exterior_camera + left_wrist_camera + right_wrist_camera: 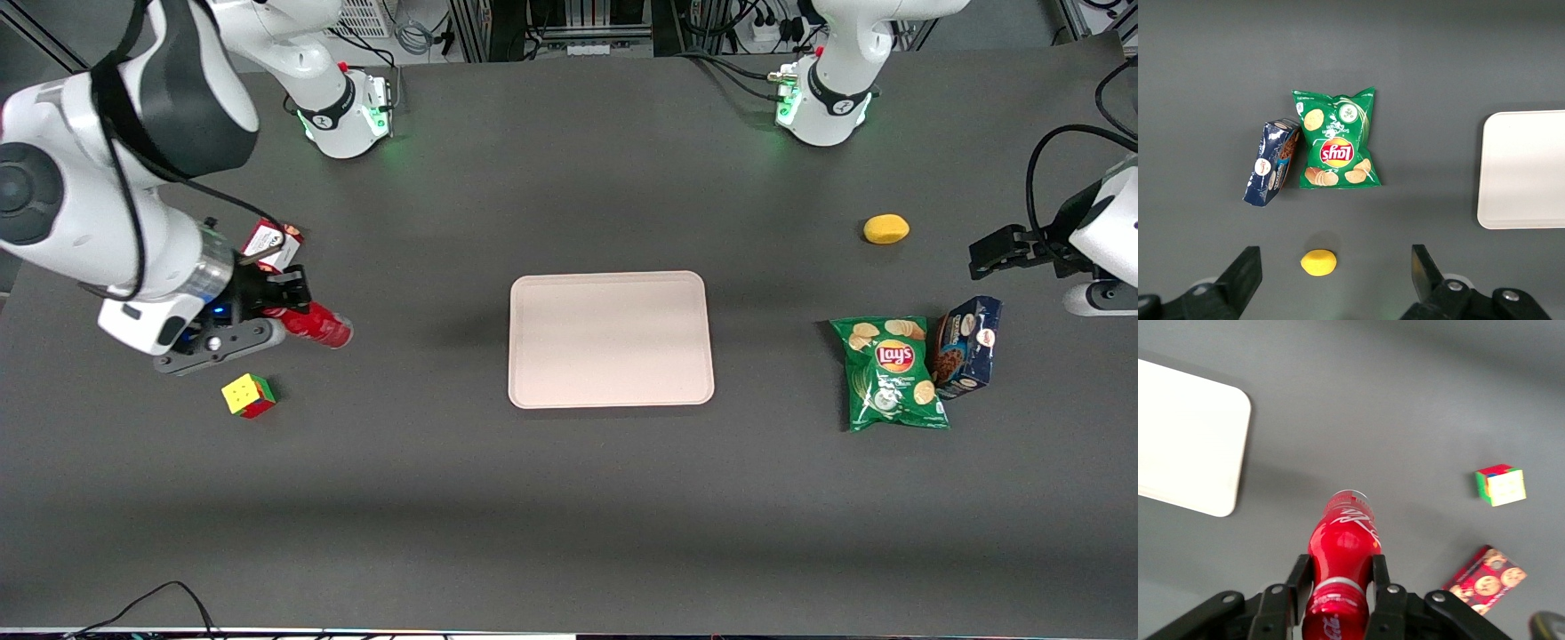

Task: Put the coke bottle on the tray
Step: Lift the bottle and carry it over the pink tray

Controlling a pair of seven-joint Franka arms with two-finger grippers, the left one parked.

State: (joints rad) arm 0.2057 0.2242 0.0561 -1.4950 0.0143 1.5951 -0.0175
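Front view: the gripper (283,300) is at the working arm's end of the table, closed round the coke bottle (313,324). The bottle lies near level in the jaws, its free end pointing toward the tray (611,340). It looks lifted off the table (569,516), but the height isn't certain from this angle. The tray sits mid-table, nothing on it, well apart from the bottle. A puzzle cube (248,395) sits nearer the camera than the gripper; the red cookie box (271,244) is farther from it, partly hidden by the arm. Toward the parked arm's end: a lemon (885,228), a chips bag (892,372) and a blue box (967,345) just beside the bag.

Left wrist view: chips bag (1337,139), blue box (1272,162) touching or nearly touching it, lemon (1318,262), and one end of the bare tray (1525,169). No bottle or working gripper here.

Right wrist view: fingers (1299,581) pinch the bottle (1343,553) on both sides near its label; the grip looks firm. Table well below, so the bottle appears carried in the air. Tray corner (1198,447), cube (1500,485) and cookie box (1483,579) all show.

Progress, as I judge it: pickup done, roughly half way. Still left: carry over to the tray, lower, let go.
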